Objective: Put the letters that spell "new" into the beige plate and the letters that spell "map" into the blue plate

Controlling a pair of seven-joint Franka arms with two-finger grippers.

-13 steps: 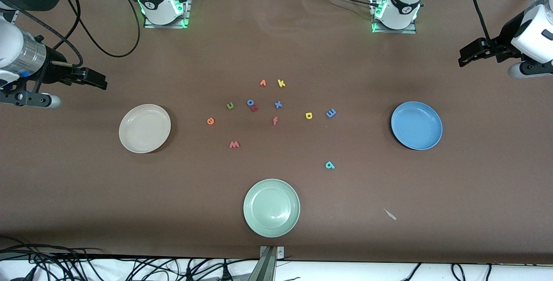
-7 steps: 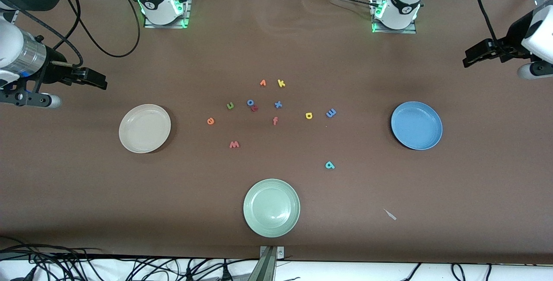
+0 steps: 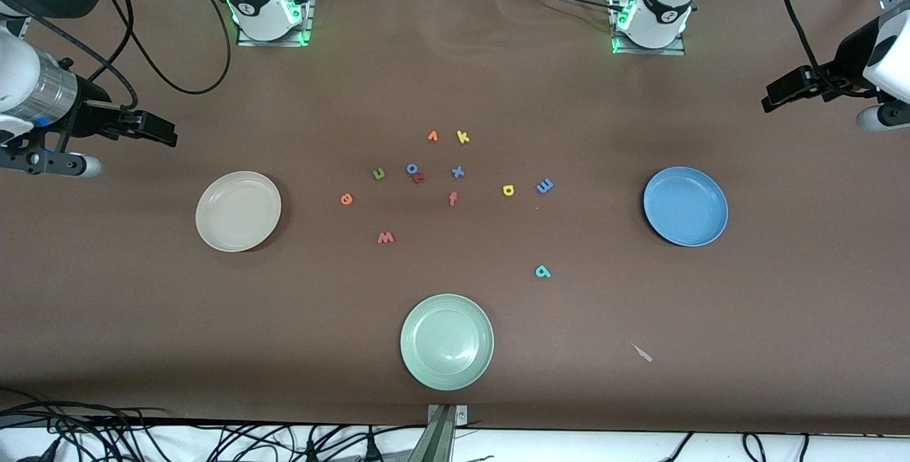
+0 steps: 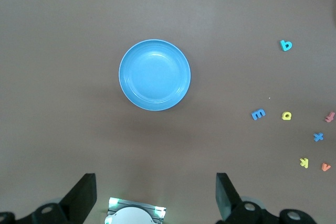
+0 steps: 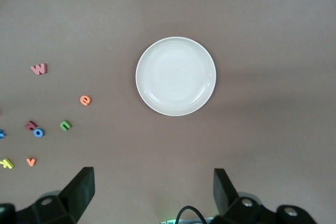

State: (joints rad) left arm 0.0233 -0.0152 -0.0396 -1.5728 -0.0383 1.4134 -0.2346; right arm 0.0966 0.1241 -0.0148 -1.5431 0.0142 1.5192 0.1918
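Six wanted letters lie loose in the middle of the table, none in a plate, so the sorting looks unstarted. The n (image 3: 379, 174), e (image 3: 346, 199) and w (image 3: 385, 237) sit on the cluster's nine o'clock side, toward the beige plate (image 3: 238, 211) at the right arm's end. The m (image 3: 544, 185), p (image 3: 507, 190) and a (image 3: 542, 271) sit on its three o'clock side, toward the blue plate (image 3: 685, 206) at the left arm's end, so each arm probably has a short carry. The green plate (image 3: 446, 341) at six o'clock is empty and has no part in the task. The right gripper (image 3: 153, 131) hangs over bare table at ten o'clock from the beige plate. The left gripper (image 3: 778, 94) hangs at one o'clock from the blue plate. Both have their fingers spread wide and empty, raised apparently so each wrist camera takes in its plate and nearby letters.
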